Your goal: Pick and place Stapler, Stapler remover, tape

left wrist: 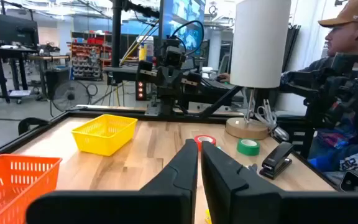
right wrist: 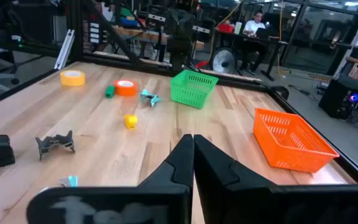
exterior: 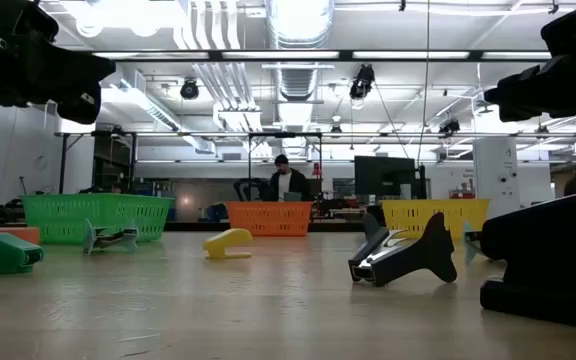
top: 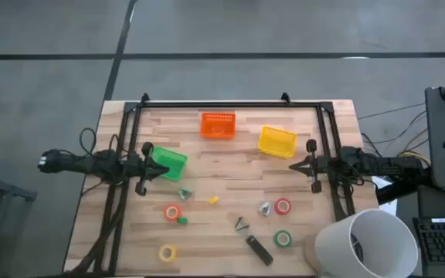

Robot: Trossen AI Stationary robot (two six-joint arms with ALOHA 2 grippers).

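The left gripper is held at the left edge of the pale wooden table, its two dark fingers drawn together with only a thin slit between them and nothing held. Just beside its tip a green plastic basket is seen. A little farther off towards the table's near edge a small teal staple remover is found, then a red tape roll with a small green piece touching it, and beyond these a yellow tape roll, well apart from the gripper. A small yellow object lies near the table's middle, between the two grippers.

The right gripper is held at the right edge of the table, its fingers likewise nearly closed on nothing. Just beside its tip, on the far side, a yellow plastic basket is seen. Nearer the front edge a second small staple remover and a second red tape roll lie close together, and farther on a green tape roll is placed. A dark claw-shaped staple remover stands between those and the small black bar-shaped stapler, which lies close to the table's front edge and just beside the green tape roll. A white cylindrical lamp shade stands over the front right corner.

An orange plastic basket is set at the far edge, between the two arms. In the room beyond, a seated person is seen in the low view.
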